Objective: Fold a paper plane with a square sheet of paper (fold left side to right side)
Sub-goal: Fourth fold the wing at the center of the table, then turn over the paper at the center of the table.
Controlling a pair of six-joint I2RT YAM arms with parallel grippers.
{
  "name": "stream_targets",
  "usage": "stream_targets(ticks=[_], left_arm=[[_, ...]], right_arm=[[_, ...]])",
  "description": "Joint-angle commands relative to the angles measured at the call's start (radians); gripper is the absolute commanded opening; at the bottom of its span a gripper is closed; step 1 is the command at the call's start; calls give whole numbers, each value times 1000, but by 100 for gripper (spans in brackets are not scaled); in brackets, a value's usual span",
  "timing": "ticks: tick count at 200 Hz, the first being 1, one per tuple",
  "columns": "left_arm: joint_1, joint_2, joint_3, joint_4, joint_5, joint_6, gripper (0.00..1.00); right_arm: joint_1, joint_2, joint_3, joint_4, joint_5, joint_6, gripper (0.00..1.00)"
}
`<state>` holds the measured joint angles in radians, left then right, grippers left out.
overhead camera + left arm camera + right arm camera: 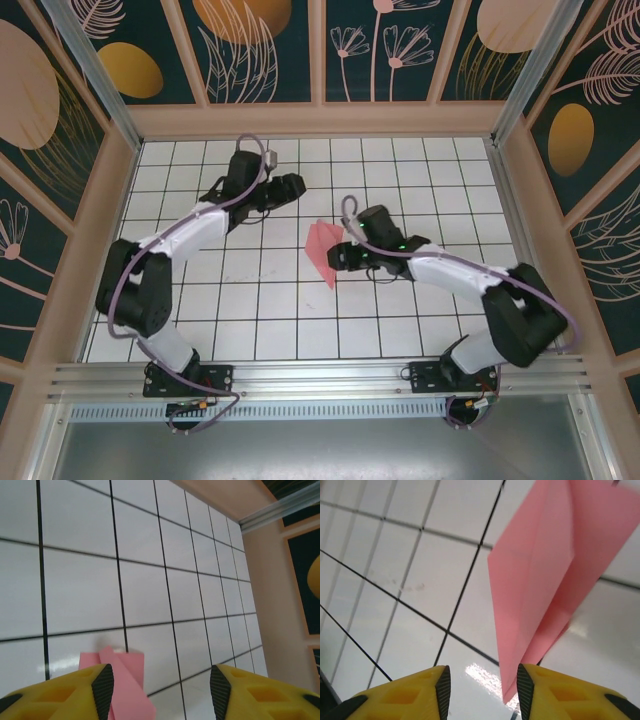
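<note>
On the tabletop (400, 310) centre, the pink paper plane (322, 250) lies flat, point toward the arm bases. The right gripper (482, 680), just right of the plane, is spread, with the plane's point seen between its fingers. The left gripper (161, 680), beyond the plane, is spread and holds nothing.

White grid-tiled table (260, 300) ringed by dark floral wall panels (380, 50).

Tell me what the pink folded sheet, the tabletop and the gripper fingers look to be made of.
Folded sheet: thin matte paper, judging by its sharp creases and flat layers. Tabletop: smooth glossy white surface with dark grid lines, maybe laminate or tile; it throws glare. Fingers: yellow hard plastic, likely moulded, with black pads that look rubbery.
</note>
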<state>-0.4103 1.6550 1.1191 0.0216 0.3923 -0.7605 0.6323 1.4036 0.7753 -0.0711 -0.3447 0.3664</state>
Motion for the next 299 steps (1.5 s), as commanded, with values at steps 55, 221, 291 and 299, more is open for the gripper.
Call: stream_targets(ticks=[55, 221, 291, 299], left_arm=[[-97, 149, -159, 200, 106, -120, 54], [-114, 263, -81, 158, 75, -123, 51], [-117, 268, -77, 153, 75, -123, 51], [-119, 270, -74, 153, 77, -124, 51]], right_arm=[[-240, -104, -232, 348, -257, 139, 47], [-153, 387, 85, 333, -286, 124, 43], [-155, 420, 94, 311, -264, 108, 9], [-157, 418, 93, 305, -258, 105, 7]])
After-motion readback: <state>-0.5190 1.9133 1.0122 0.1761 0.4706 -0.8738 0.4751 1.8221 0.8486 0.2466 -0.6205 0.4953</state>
